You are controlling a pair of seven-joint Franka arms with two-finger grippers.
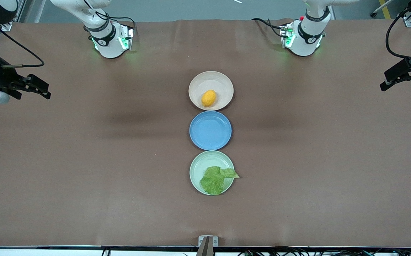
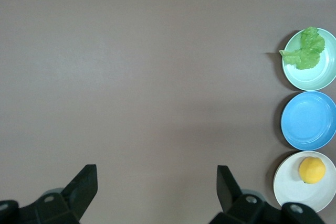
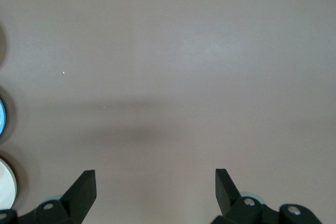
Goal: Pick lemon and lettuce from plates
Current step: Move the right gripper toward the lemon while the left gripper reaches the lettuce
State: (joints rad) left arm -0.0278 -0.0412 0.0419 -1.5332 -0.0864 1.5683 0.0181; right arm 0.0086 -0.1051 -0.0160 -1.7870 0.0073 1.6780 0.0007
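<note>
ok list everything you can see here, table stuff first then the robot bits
lemon: one, yellow-orange, on the beige plate
lettuce: one leaf, bright green, on the mint plate, tip past the rim
beige plate: one, cream, farthest from the front camera
blue plate: one, nothing on it, between the other two
mint plate: one, pale green, nearest the front camera
table: one, brown
left claw: black, open, waiting over the left arm's end of the table
right claw: black, open, waiting over the right arm's end
</note>
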